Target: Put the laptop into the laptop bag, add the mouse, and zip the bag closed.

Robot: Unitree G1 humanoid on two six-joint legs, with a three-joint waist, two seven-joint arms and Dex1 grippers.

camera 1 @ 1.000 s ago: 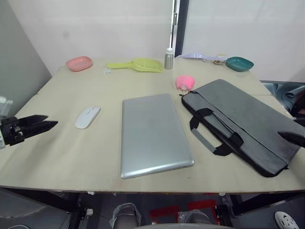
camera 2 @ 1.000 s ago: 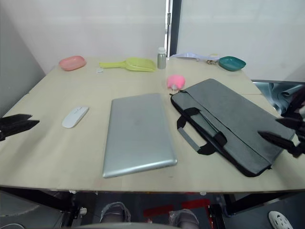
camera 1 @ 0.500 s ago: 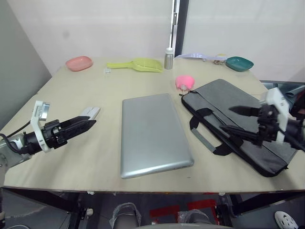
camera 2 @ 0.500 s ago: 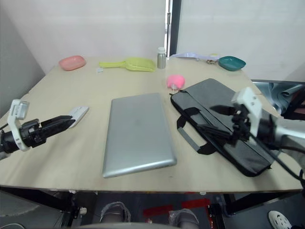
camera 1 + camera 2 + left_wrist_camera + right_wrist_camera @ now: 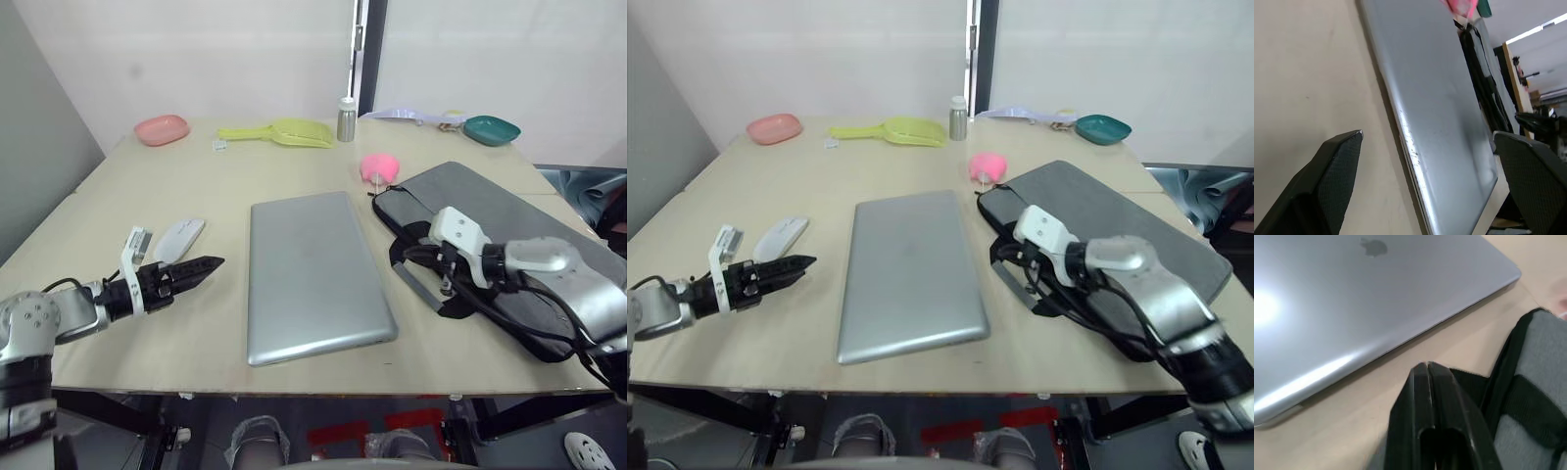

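The laptop (image 5: pixel 315 274) is laid flat mid-frame on the bench (image 5: pixel 196 176), long axis running away from the robot. The left claw (image 5: pixel 201 268), spread wide, is parked just left of it; the right claw (image 5: pixel 1429 377), pinched shut, sits by the bag (image 5: pixel 509 245) handles.

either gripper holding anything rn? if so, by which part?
Nothing held. Left gripper is open over the table beside the laptop; right gripper is shut and empty, at the bag's handles.
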